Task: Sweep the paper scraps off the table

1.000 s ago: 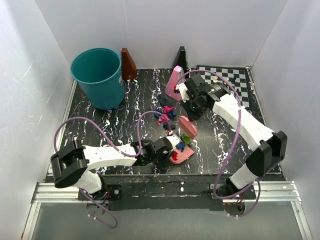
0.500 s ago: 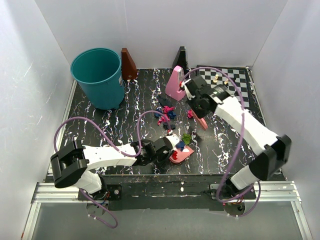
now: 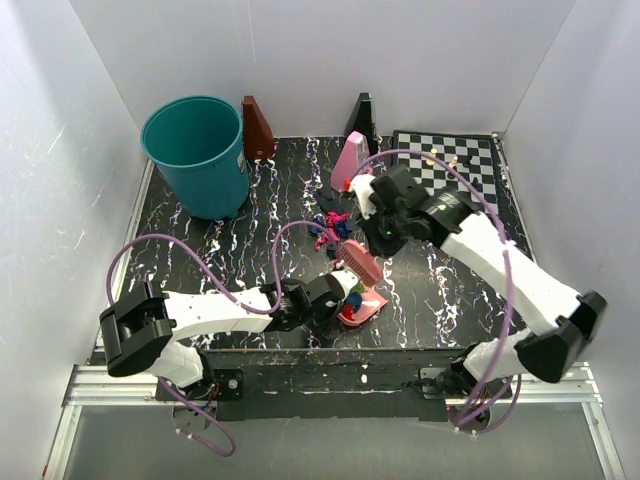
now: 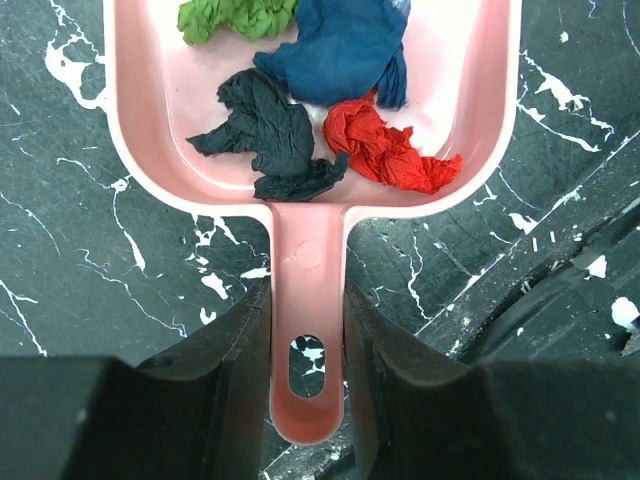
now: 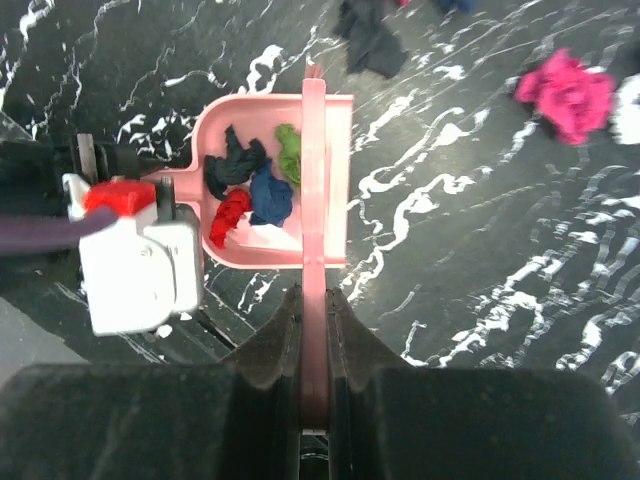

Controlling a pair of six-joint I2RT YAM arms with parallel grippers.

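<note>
Since half a second ago the right arm has swung leftward and nearer, carrying the pink brush (image 3: 360, 264) from open table to the mouth of the pink dustpan (image 3: 366, 308). A green wad then lying just outside the pan now sits inside it.

Table (image 3: 250, 215): black, white-veined. A teal bin (image 3: 195, 155) stands at the far left corner and a chessboard (image 3: 455, 160) at the far right.

Right gripper (image 5: 314, 330): jaws clamped on the brush handle. Its wrist view shows the brush (image 5: 314, 180) edge-on, long axis parallel to the pan's lip.

Left gripper (image 4: 307, 330): both fingers pressed against the dustpan handle (image 4: 307, 260), with the pan flat on the table near the front edge.

Paper scraps, collected: green (image 4: 235, 15), blue (image 4: 340, 50), dark (image 4: 265, 130) and red (image 4: 385, 150) wads lie in the pan.

Paper scraps, outstanding: a loose cluster (image 3: 330, 228) lies beyond the brush, toward the back wall and apart from the pan. The right arm is nearer to it, so the next stroke would likely reach past the cluster and draw it toward the lip.

Both wrist views resolve the pan's contents one by one. The right wrist view separates a loose magenta wad (image 5: 570, 90) from a dark one (image 5: 368, 40).
</note>
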